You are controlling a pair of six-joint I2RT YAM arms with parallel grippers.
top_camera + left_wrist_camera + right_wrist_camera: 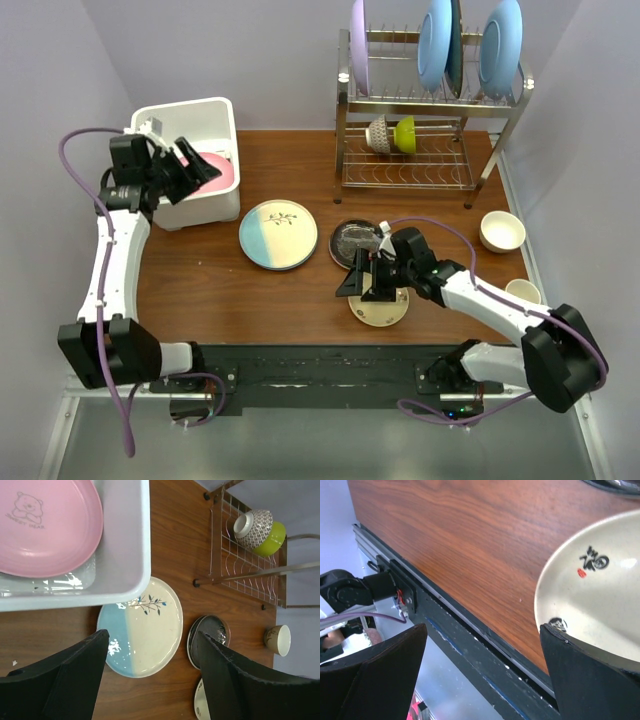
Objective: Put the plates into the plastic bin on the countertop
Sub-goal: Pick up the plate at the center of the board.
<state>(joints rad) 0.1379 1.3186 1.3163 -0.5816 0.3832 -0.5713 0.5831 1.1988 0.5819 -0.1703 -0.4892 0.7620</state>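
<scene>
The pink plate (pixel 45 530) is laid in the plastic bin (pixel 125 540) at upper left beneath the spread, empty left gripper (pixel 200 170) (release apparently done), while the small yellowish plate (pixel 385 312) at lower centre is still below the wide-spread right gripper (pixel 365 288), which is not yet ready to pinch.

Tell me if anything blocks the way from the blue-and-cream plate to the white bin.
Nothing visible does. The blue-and-cream plate lies on bare countertop just beside the plastic bin, with no object between them. Inside the bin, the pink plate takes up part of the space, and the open left gripper hovers over it.
</scene>
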